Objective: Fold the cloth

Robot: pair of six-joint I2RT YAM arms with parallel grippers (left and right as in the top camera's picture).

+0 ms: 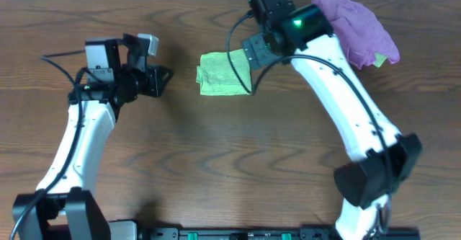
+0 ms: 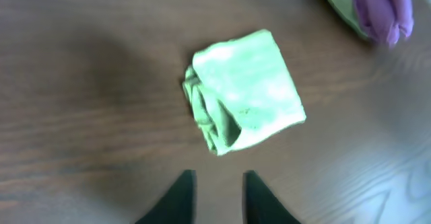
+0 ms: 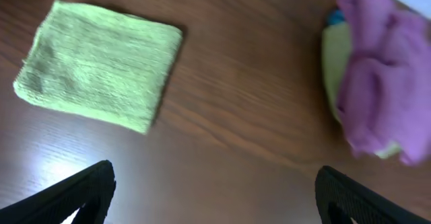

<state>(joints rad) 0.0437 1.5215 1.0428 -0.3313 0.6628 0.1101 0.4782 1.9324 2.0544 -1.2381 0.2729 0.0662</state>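
Soft, light and limp by the look of the cloth (image 1: 225, 73); likely to sag and drag rather than slide. Best pinched at a free corner or along the bunched, layered edge. Lime-green terry, folded into a small thick rectangle, lying flat toward the far middle of the surface (image 1: 216, 161), well apart from the purple cloth (image 1: 358, 28). Seen with left jaws narrowly parted and empty, right jaws spread wide and empty.
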